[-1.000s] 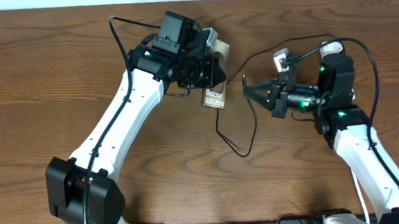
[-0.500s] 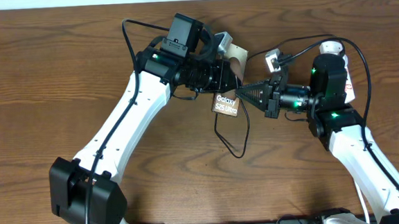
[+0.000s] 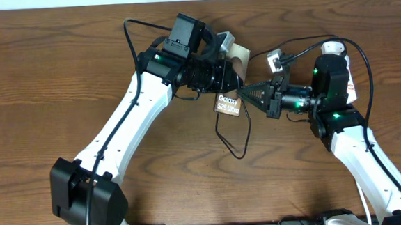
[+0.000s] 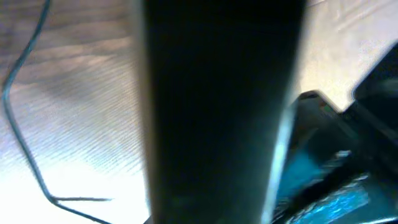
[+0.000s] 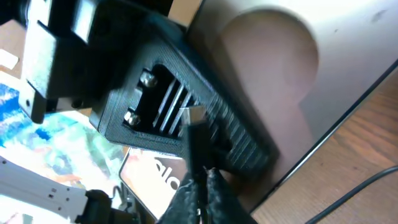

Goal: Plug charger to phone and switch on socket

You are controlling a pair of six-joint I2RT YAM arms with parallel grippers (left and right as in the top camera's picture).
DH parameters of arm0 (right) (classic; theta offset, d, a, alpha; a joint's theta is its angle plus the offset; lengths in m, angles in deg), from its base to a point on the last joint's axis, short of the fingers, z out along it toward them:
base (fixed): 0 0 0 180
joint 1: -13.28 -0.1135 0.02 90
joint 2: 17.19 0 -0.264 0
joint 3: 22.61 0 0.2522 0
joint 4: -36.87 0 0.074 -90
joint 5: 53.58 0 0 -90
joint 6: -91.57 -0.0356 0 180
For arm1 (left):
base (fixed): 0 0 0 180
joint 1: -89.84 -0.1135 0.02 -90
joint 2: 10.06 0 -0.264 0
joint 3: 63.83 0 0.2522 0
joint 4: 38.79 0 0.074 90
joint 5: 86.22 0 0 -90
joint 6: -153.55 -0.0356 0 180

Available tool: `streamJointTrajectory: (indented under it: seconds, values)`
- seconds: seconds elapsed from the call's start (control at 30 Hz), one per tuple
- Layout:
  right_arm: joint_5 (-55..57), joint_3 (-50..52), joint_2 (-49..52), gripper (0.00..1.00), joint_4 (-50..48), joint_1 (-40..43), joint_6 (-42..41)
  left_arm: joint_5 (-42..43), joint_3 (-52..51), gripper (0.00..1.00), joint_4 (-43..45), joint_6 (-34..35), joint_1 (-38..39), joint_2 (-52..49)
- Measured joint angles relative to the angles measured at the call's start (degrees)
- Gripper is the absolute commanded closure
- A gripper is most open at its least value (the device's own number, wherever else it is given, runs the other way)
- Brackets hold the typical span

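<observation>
Phone (image 3: 228,104) shifted right, brown with white lettering, clamped in left pincer (image 3: 230,83); right pincer (image 3: 246,93) pinches charger plug (image 5: 198,132).

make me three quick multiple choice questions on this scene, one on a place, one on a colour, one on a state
1. Where is the phone?
A. at the left gripper tip, facing the right gripper
B. alone at the table's front edge
C. by the left arm's base
2. What colour is the phone's lettering?
A. red
B. white
C. green
3. How are the right gripper's jaws?
A. wide open, empty
B. shut on nothing
C. shut on the charger plug
Answers: 1 A, overhead shows it between both grippers; 2 B, white on dark brown; 3 C, right wrist view shows the plug pinched.
</observation>
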Motion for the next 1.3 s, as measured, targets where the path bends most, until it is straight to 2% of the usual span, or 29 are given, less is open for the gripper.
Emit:
streamJointTrajectory:
  seconds: [0.1, 0.67, 0.83, 0.97, 1.0, 1.17, 1.3]
  values:
    - [-0.2, 0.0, -0.1, 0.99, -0.1, 0.0, -0.1, 1.0, 0.0, 0.93, 1.5, -0.4, 0.2, 0.0]
    - [0.2, 0.0, -0.2, 0.99, -3.4, 0.1, -1.2, 1.1, -0.1, 0.93, 6.3, -0.7, 0.2, 0.0]
    - [2.0, 0.0, -1.2, 0.99, -2.6, 0.0, -1.4, -1.4, -0.1, 0.93, 11.0, 4.2, -0.9, 0.0]
    - [5.9, 0.0, -4.9, 0.99, 2.6, -0.1, -2.3, -5.6, -0.1, 0.93, 13.2, 11.3, -3.4, 0.0]
    - [7.6, 0.0, -7.0, 0.99, 5.9, -0.1, -2.5, -7.5, -0.1, 0.93, 13.8, 14.6, -4.8, 0.0]
    - [14.3, -1.3, -11.3, 0.99, 22.6, -1.0, -2.8, -13.0, -0.1, 0.93, 14.0, 22.1, -6.8, 0.0]
    - [19.0, -4.5, -11.2, 0.99, 33.6, -3.2, -2.7, -15.3, -0.1, 0.93, 14.0, 26.0, -6.4, 0.0]
